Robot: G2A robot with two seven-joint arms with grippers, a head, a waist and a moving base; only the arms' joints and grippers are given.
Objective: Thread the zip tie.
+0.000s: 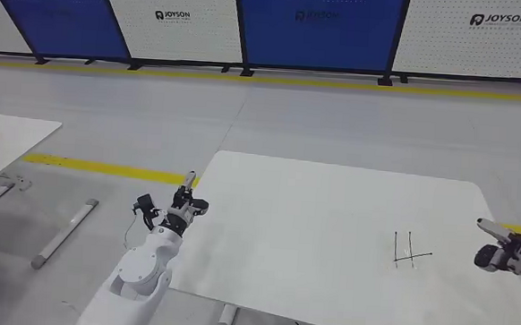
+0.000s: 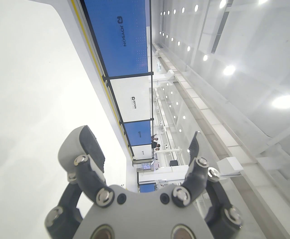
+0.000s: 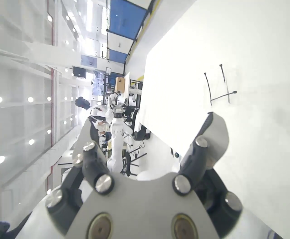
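Observation:
Three thin black zip ties (image 1: 407, 252) lie crossed on the white table (image 1: 328, 229) near its right side; in the right wrist view the zip ties (image 3: 218, 90) form an H-like shape on the white table (image 3: 249, 56). My right gripper (image 1: 489, 230) hovers at the table's right edge, a little to the right of the ties, and in its own view the right gripper (image 3: 149, 130) is open and holds nothing. My left gripper (image 1: 188, 181) sits at the table's left edge, far from the ties; in the left wrist view that left gripper (image 2: 145, 144) is open and empty.
Blue and white partition panels (image 1: 251, 23) stand along the far side of the floor. A second white table (image 1: 6, 142) is at the left. A yellow floor line (image 1: 99, 166) runs past the left table edge.

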